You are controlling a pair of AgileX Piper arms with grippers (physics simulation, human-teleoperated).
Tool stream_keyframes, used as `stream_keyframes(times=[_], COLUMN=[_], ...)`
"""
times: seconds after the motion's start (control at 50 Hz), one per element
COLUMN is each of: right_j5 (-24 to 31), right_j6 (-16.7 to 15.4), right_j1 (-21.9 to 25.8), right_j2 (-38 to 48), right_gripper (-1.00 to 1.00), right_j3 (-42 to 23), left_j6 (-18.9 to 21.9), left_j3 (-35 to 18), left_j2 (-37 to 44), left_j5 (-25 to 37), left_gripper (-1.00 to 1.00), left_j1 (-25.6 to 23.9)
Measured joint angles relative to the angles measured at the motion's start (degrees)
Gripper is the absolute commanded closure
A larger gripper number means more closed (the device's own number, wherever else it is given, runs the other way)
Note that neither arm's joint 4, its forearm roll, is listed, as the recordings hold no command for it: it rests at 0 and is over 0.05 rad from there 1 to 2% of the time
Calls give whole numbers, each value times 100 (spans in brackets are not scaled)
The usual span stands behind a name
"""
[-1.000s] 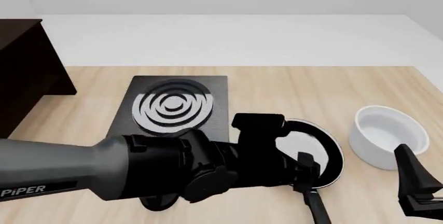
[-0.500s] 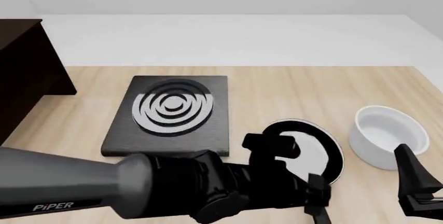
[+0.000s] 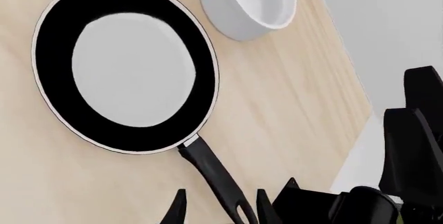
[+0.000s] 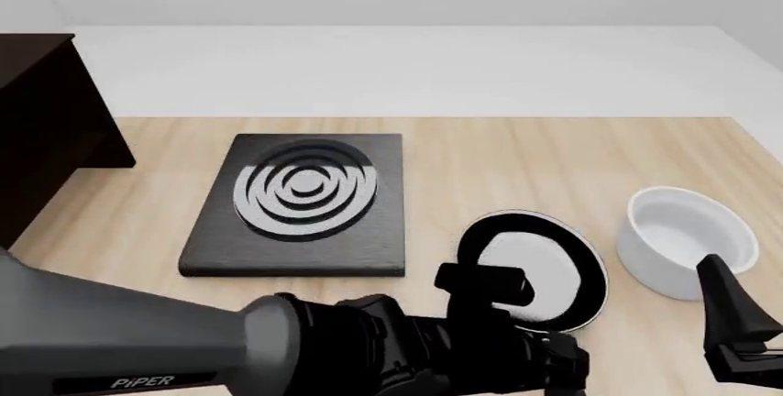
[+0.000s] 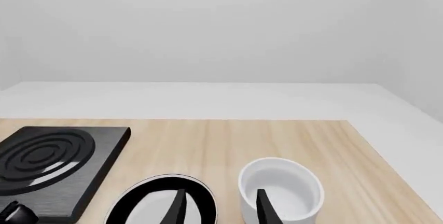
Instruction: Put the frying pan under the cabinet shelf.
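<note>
While the frying pan (image 4: 534, 270) is sitting flat on the wooden table (image 4: 514, 167), near the front edge between the stove plate (image 4: 303, 203) and the white bowl (image 4: 685, 240), the left arm is reaching across the lower part of the front view toward it. Pan's glossy inside is reflecting light, with a black rim around it. Its straight handle (image 3: 211, 175) is pointing back toward the arms; in the front view the handle is hidden behind the left arm's wrist.

In the left wrist view the left gripper (image 3: 218, 211) is straddling the far end of the handle, one fingertip (image 3: 177, 208) on each side. Jaws are standing apart, with a visible gap between each tip and the handle, so the gripper is released, not yet gripping. Whether the tips are touching the table, can't tell.

Cabinet shelf (image 4: 49, 130) is standing at the far left of the table, dark brown, cut off by the frame edge, well apart from the pan, with the stove plate lying between them.

Right gripper (image 5: 218, 206) is hanging near the front right corner, just beside the bowl in the front view. Its fingers are standing apart and holding nothing. In the right wrist view it is looking out over pan and bowl.
</note>
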Motion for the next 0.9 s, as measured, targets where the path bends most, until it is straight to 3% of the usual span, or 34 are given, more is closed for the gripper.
stream_keyframes(times=[0.9], right_j5=[0], right_j6=[0], right_j1=[1], right_j2=[0], right_gripper=[-100], right_j3=[0], left_j6=[-424], left_j3=[-124], left_j2=[610], left_j5=[-587], left_gripper=[-100], left_j1=[-294])
